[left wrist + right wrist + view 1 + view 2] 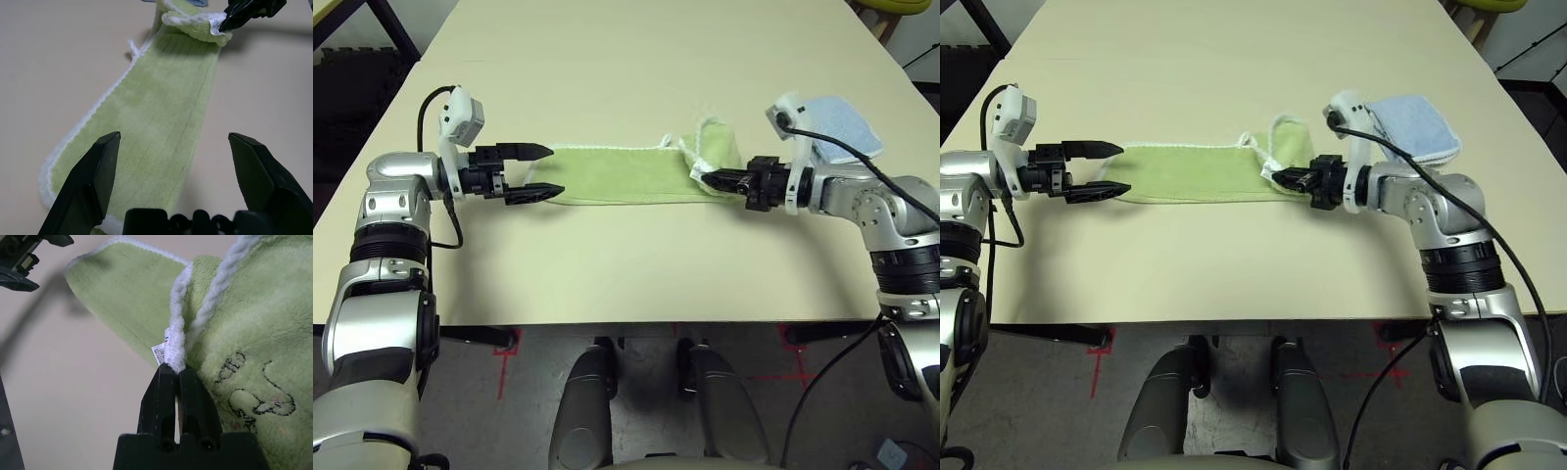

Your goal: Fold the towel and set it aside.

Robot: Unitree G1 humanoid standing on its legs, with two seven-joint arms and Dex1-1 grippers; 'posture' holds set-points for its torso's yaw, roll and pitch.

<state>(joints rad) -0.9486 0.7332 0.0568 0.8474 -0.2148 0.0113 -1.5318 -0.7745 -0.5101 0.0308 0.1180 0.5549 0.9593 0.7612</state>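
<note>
**A:** Where's your towel right now?

**B:** Your light green terry cloth towel with white stitched edging (622, 176) lies as a long narrow strip across the middle of the pale beige table (636, 264), running from one arm to the other. Most of it is flat on the surface. At the robot's right end it is bunched and lifted, with the edging curled up in a loop.

**A:** And what is your right gripper doing?

**B:** Your right gripper (707, 178) has its two black fingers pressed together on that raised end. In the right wrist view you can see the fingertips (177, 377) pinching the white edging just beside the small white label (159, 352), and a black line drawing shows on the green pile next to it.

**A:** The left one?

**B:** Your left gripper (540, 170) sits at the opposite end of the strip with its fingers spread wide. It holds nothing. From the head camera one finger lies over the towel's near corner and the other over its far corner; whether the tips touch the cloth, you cannot tell.

**A:** Anything else on your table?

**B:** A smaller light blue folded cloth (845, 121) lies behind your right forearm, apart from the towel.
</note>
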